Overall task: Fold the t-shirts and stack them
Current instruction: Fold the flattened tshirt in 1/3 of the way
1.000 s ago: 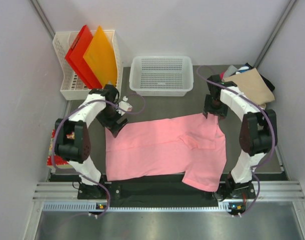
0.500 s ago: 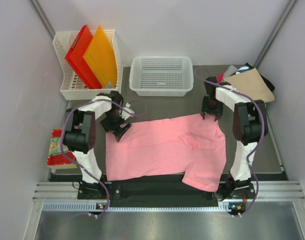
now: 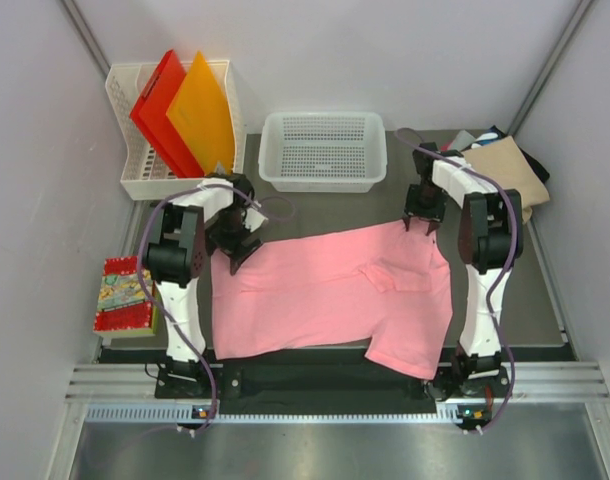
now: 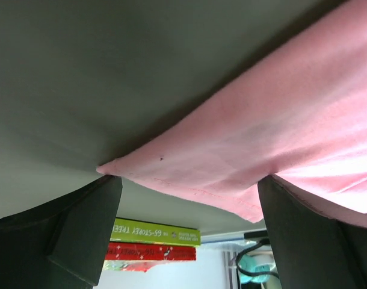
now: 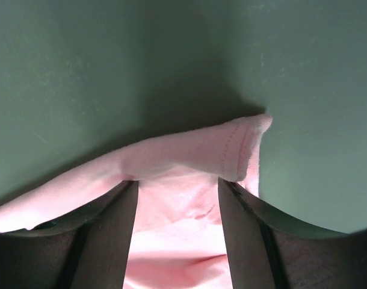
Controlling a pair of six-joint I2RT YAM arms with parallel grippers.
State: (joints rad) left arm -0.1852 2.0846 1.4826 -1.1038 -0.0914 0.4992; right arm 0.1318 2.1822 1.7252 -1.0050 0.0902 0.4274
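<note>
A plain light pink t-shirt [image 3: 325, 295] lies spread on the dark table, one sleeve folded in over its right half. My left gripper [image 3: 233, 250] is at the shirt's back left corner. In the left wrist view [image 4: 185, 198] its jaws stand wide apart, and the pink hem [image 4: 231, 150] lies across the gap. My right gripper [image 3: 422, 222] is at the back right corner. In the right wrist view [image 5: 177, 195] its jaws stand apart, with a raised fold of pink cloth [image 5: 189, 150] between them. A tan folded shirt [image 3: 505, 170] tops a pile at the back right.
A white mesh basket [image 3: 323, 150] stands at the back centre. A white rack [image 3: 125, 160] at the back left holds a red folder [image 3: 160, 105] and an orange folder [image 3: 200, 110]. Books [image 3: 125, 295] lie off the table's left edge and show in the left wrist view [image 4: 153, 232].
Both grippers have moved back and down onto the shirt's far corners. The arms have folded back towards the rear. The shirt's far edge has shifted slightly backwards.
</note>
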